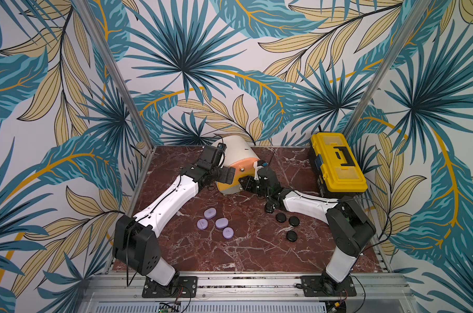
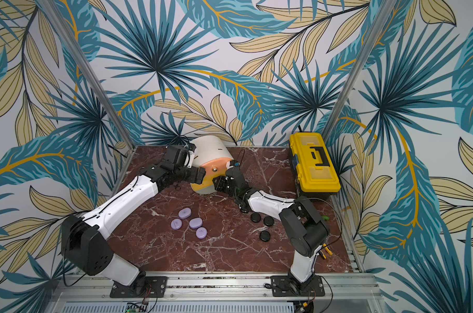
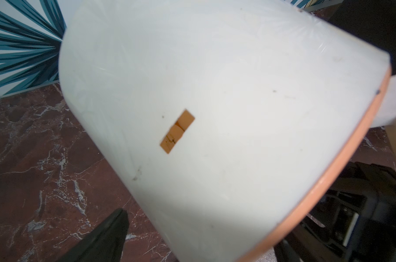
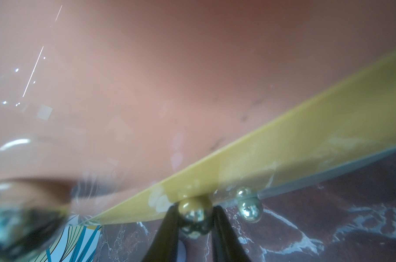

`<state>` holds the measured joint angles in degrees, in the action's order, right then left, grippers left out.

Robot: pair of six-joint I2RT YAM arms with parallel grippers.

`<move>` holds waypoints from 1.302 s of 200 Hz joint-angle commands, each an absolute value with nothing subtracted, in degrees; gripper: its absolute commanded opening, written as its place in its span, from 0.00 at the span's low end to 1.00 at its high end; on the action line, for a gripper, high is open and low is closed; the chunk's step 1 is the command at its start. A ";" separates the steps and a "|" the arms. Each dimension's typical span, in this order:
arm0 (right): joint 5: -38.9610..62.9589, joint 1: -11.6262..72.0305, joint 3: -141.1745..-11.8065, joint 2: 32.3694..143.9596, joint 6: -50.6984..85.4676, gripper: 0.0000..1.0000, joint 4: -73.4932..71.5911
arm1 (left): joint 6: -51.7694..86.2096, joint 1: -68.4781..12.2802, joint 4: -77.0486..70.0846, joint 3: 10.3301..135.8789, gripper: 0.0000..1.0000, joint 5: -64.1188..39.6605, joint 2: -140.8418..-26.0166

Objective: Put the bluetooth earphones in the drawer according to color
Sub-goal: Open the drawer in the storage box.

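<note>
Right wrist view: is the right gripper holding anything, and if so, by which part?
Yes. The right gripper is shut on the yellow drawer, pinching its round metal knob between the two black fingers.

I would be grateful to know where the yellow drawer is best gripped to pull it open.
By its round metal knob, approached head-on from the front, one finger each side. The yellow drawer front is flat; only the knob protrudes. The right gripper is shut on it so.
</note>
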<state>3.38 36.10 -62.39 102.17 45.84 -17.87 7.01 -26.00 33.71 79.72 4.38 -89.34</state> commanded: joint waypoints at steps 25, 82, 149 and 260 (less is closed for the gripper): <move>2.08 36.71 -56.89 96.60 44.83 0.18 -18.08 | 6.75 -25.49 33.14 78.49 1.00 5.70 -89.37; 0.51 38.39 -48.82 88.72 44.21 0.18 -16.15 | 7.00 -24.59 33.31 78.47 1.00 5.56 -89.61; -1.57 40.91 -41.15 79.19 44.08 0.18 -12.25 | 7.21 -23.75 33.15 77.67 1.00 5.19 -89.47; -3.51 41.13 -36.28 73.23 44.22 0.19 -9.78 | 7.38 -23.11 32.76 76.60 1.00 4.98 -89.16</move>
